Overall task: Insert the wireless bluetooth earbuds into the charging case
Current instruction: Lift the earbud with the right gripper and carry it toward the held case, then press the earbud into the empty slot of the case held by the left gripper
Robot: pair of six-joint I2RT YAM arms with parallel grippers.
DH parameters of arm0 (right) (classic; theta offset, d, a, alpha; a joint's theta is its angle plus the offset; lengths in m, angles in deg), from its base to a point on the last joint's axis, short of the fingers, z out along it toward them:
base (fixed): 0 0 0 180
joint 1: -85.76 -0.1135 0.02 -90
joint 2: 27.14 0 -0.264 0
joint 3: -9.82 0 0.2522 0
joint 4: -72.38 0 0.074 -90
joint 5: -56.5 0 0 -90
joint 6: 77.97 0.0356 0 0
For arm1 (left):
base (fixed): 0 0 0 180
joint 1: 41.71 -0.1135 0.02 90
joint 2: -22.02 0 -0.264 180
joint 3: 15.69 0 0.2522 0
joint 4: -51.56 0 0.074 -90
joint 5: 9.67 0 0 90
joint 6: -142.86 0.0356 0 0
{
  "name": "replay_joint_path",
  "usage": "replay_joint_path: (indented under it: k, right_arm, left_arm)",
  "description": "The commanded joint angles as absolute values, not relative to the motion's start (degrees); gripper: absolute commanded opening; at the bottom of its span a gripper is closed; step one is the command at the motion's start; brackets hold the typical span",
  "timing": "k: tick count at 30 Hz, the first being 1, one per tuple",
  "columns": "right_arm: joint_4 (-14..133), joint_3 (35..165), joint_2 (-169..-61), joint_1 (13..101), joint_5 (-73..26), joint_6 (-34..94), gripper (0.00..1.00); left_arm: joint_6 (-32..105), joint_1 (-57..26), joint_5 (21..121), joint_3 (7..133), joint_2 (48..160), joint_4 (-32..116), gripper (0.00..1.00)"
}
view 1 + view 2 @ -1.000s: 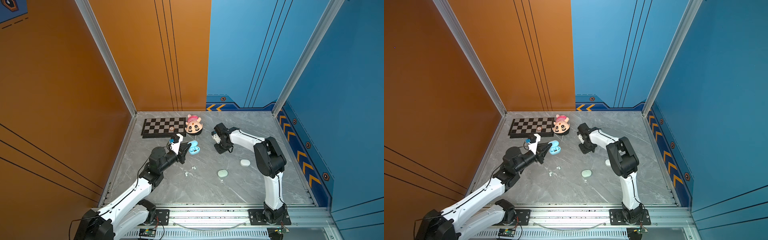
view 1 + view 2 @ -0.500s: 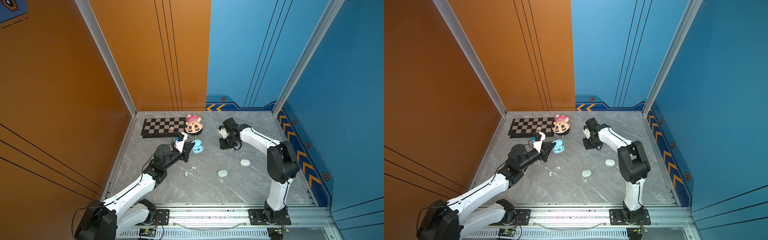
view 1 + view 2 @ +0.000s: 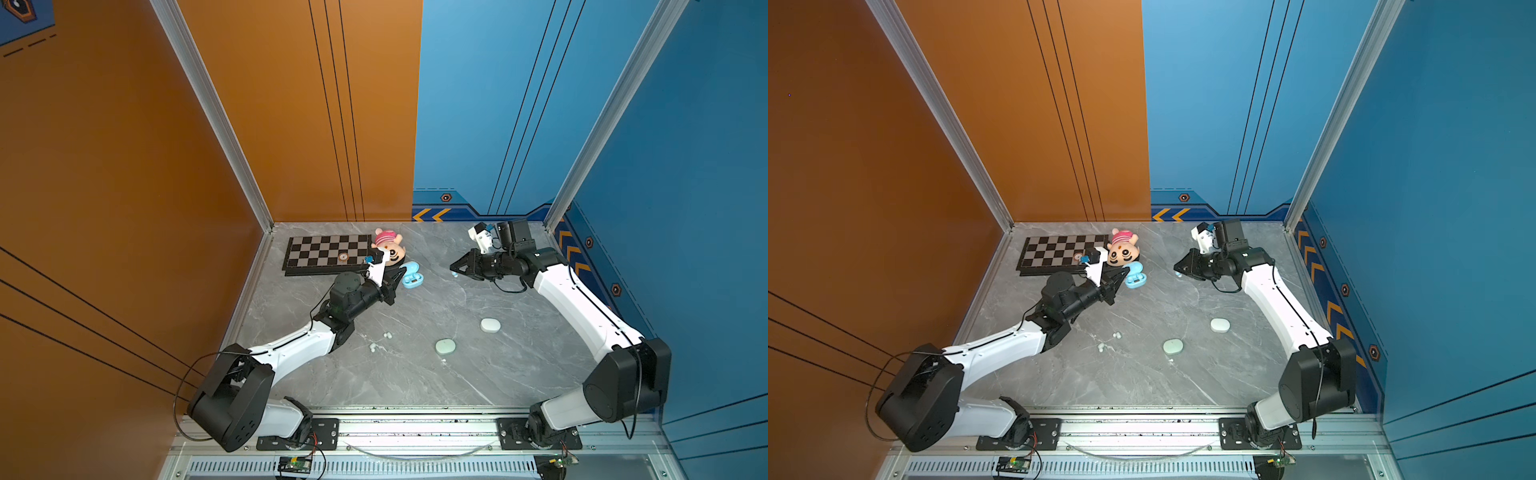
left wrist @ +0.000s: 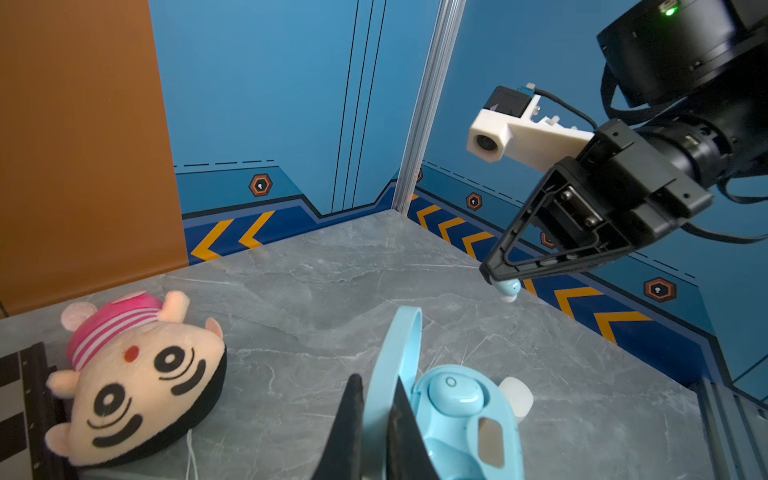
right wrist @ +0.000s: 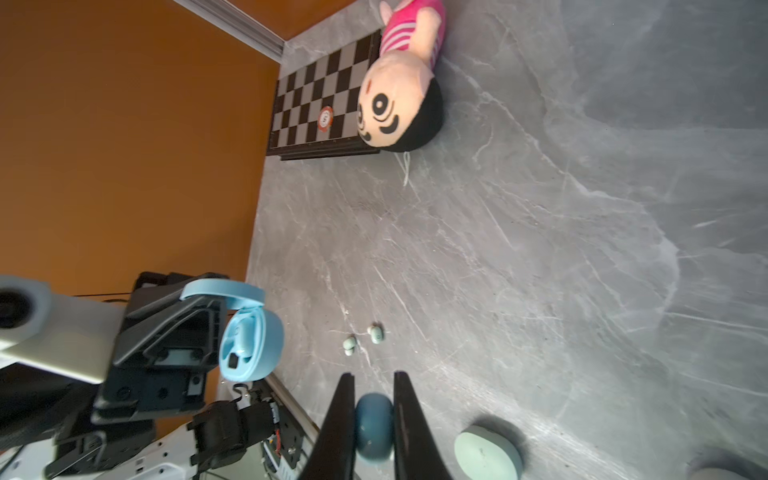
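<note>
The light blue charging case point(image 3: 412, 276) point(image 3: 1136, 278) stands open, and my left gripper point(image 3: 401, 272) point(image 4: 376, 382) is shut on its raised lid point(image 4: 395, 357). One light blue earbud point(image 4: 453, 392) sits in the case's tray. To the case's right, my right gripper point(image 3: 454, 268) point(image 5: 374, 376) is shut on a second light blue earbud point(image 5: 374, 428) point(image 4: 509, 289), high above the table. The open case point(image 5: 249, 336) faces the right wrist camera. Two pale earbuds point(image 3: 387, 334) point(image 3: 373, 347) lie loose mid-table.
A pale green closed case point(image 3: 445, 346) point(image 5: 488, 455) and a white closed case point(image 3: 490, 325) lie on the grey table. A chessboard point(image 3: 328, 253) with a round chip point(image 3: 343, 257) and a plush toy head point(image 3: 390, 247) sit at the back left, next to the blue case.
My left gripper has carried the blue case a little toward the back right. The right arm's elbow has swung out to the right, and its gripper now slants down, pointing at the case.
</note>
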State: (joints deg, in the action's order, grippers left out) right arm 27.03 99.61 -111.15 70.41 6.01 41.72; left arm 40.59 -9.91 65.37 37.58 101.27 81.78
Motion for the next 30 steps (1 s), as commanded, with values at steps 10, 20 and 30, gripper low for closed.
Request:
replay_joint_path:
  k: [10, 20, 30]
  right_arm:
    - [42.97, 98.11, -106.76, 66.03, 12.74, 57.93, 0.16]
    - [46.41, 98.72, -107.91, 60.43, 11.68, 60.24, 0.16]
    - [48.22, 96.99, -109.05, 57.51, 10.58, 60.51, 0.16]
  left_arm:
    - [38.8, -7.73, 65.99, 42.03, 103.06, 85.28, 0.0]
    - [38.8, -6.73, 66.27, 42.72, 102.93, 85.26, 0.0]
    - [38.62, -6.55, 66.37, 43.14, 102.44, 85.27, 0.0]
